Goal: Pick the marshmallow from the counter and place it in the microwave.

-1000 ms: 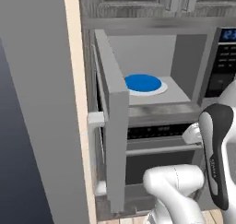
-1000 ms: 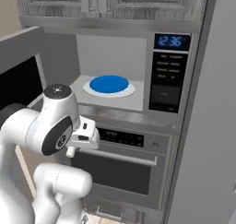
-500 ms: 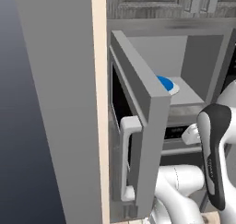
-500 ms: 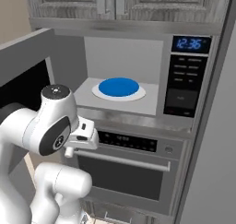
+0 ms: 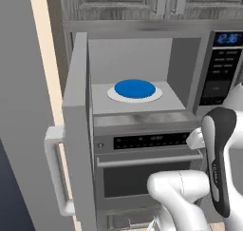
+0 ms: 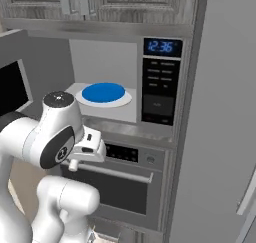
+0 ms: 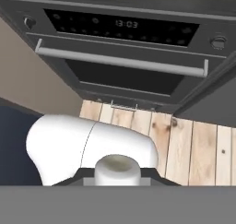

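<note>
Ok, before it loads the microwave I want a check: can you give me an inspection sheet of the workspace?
Surface: white turntable with a blue disc.
Job's things: microwave with its door swung open; marshmallow between the finger tips.
Clutter: nothing seen.
Grippers: gripper closed on the marshmallow, low in front of the oven.
Cables: nothing seen.
Surroundings: wood floor, upper cabinets.

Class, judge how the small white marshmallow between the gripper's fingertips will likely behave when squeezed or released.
The small white stubby marshmallow looks soft, so it probably squashes in the gripper. Its rounded sides suggest it could roll if laid sideways.
</note>
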Tool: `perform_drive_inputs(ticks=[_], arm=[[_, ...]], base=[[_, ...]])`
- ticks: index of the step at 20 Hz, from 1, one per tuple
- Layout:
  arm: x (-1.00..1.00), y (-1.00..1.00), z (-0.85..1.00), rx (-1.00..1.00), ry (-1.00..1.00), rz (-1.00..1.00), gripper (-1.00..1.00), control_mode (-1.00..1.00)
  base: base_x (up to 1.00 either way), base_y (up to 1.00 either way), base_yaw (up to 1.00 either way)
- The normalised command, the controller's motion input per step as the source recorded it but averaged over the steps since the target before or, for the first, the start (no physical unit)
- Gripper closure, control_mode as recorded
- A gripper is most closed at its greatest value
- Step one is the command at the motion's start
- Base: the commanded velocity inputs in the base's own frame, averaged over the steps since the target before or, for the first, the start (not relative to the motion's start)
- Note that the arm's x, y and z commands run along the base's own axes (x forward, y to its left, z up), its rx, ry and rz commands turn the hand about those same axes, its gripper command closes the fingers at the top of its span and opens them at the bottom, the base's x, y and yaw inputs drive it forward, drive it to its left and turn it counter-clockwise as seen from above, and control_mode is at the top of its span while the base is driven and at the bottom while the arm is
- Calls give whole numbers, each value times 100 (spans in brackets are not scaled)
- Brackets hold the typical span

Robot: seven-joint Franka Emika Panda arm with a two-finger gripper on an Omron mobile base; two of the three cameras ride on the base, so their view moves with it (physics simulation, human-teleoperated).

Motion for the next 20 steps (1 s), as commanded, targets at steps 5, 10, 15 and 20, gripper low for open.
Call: perform_drive_inputs(ticks=[5, 10, 15, 20], arm=[[0, 0, 0, 0, 0, 0, 100, 100], [0, 0, 0, 0, 0, 0, 100, 100], [0, 0, 0, 0, 0, 0, 100, 100], [0, 11, 11, -1, -6, 1, 100, -100]], base=[[32, -17, 4], [63, 50, 9], [11, 21, 3], [-7, 6, 2]])
